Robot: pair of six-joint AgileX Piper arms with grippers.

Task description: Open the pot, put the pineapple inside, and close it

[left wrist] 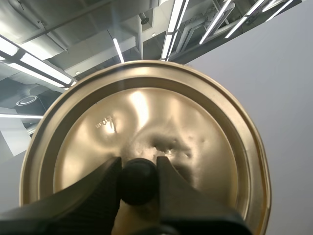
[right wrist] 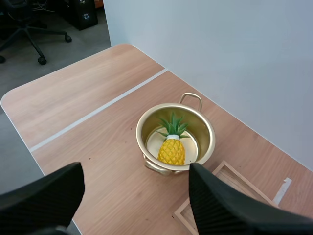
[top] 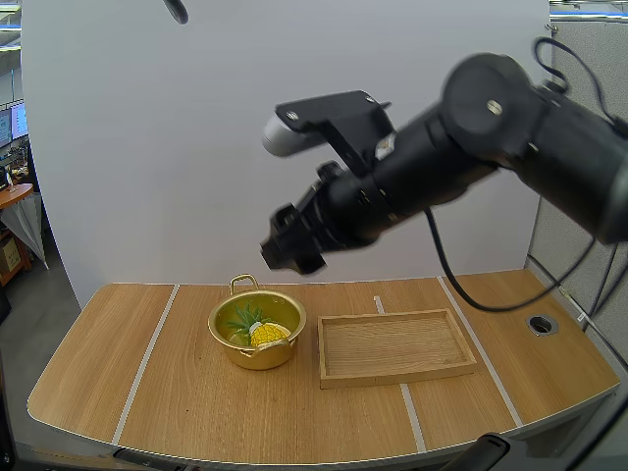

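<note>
Our left gripper [left wrist: 138,165] is pinching the round black knob [left wrist: 138,185] of the one lid [left wrist: 146,112], a ribbed finger pressing on each side, and we are holding that lid clear of the pot. We are looking at its knob side: thin gold-coloured metal, round, with a raised rim and a few shallow dents near the middle. Its near edge is hiding behind our fingers, and part of its rim is running out of frame. Our right gripper [right wrist: 136,172] is hanging high above the table [top: 186,392] with its two fingers spread wide and nothing between them. In the high view its fingertips are blending into the dark arm and we are struggling to make them out. Below it the one pot [right wrist: 198,122] is standing open on the pale wood, shiny gold, with two loop handles, one far and one near. Inside it a single pineapple [right wrist: 171,151] is lying, yellow and cross-hatched, with a green spiky crown; in the high view the pot's wall is covering its lower part. Just beside the pot one shallow rectangular wooden tray [top: 395,345] is sitting, and the right wrist view is cutting it off at a corner
</note>
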